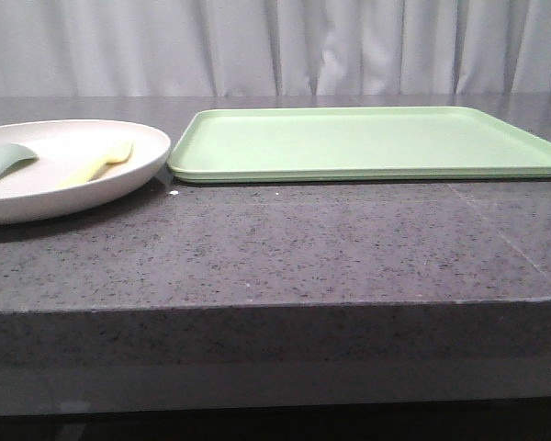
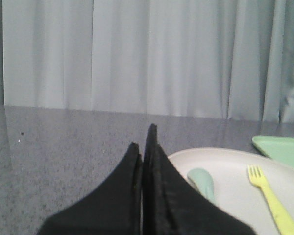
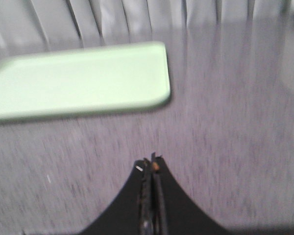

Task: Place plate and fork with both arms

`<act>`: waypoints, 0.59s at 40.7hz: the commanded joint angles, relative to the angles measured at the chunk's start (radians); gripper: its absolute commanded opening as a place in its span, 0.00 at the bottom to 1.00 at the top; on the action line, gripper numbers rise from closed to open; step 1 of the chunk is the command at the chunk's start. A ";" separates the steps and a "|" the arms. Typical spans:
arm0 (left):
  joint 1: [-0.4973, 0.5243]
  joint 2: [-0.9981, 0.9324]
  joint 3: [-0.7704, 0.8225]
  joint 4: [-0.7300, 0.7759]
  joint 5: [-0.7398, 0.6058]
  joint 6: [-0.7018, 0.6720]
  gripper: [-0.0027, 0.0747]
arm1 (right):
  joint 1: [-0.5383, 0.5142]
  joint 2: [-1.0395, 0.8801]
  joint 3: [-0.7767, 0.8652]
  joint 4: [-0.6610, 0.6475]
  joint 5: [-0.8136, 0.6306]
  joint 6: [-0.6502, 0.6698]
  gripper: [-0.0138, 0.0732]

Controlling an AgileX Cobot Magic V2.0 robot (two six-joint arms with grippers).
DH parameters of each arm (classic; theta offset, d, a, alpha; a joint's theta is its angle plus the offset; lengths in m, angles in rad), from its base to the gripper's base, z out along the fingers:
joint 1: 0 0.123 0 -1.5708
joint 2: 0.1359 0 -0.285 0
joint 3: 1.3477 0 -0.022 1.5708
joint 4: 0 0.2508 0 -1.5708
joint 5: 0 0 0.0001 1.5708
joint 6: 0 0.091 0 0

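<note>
The plate (image 1: 69, 188) sat at the table's (image 1: 285, 248) left edge as the front camera saw it, just beside the tray's (image 1: 367, 142) near-left corner and apparently not quite touching it. On the plate lay the fork (image 1: 101, 163), tines toward the tray side, with a grey-green spoon (image 1: 2, 163) apart from it on the other half. Neither arm showed in the front view. The left gripper (image 2: 143, 142) hung low just short of the plate's rim, its fingers pressed together with nothing between them; the right gripper (image 3: 152, 164) was likewise closed and empty over bare table, the tray ahead of it, though that view was blurred. By my judgement the task stood at its very start: nothing was grasped and the tray held nothing. The next move would call for both tools to open first, the left one to take the plate by its raised rim, and a fine pinch on the fork's slim handle, which lay flat and would be awkward to lift.
</note>
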 commanded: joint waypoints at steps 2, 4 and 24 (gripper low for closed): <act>0.004 0.023 -0.137 0.002 -0.054 -0.011 0.01 | -0.005 -0.007 -0.162 0.008 -0.041 -0.007 0.03; 0.004 0.061 -0.195 0.002 -0.013 -0.011 0.01 | -0.005 0.015 -0.227 0.001 -0.010 -0.007 0.03; 0.004 0.572 -0.529 0.021 0.229 -0.011 0.01 | -0.003 0.475 -0.607 -0.027 0.156 -0.007 0.03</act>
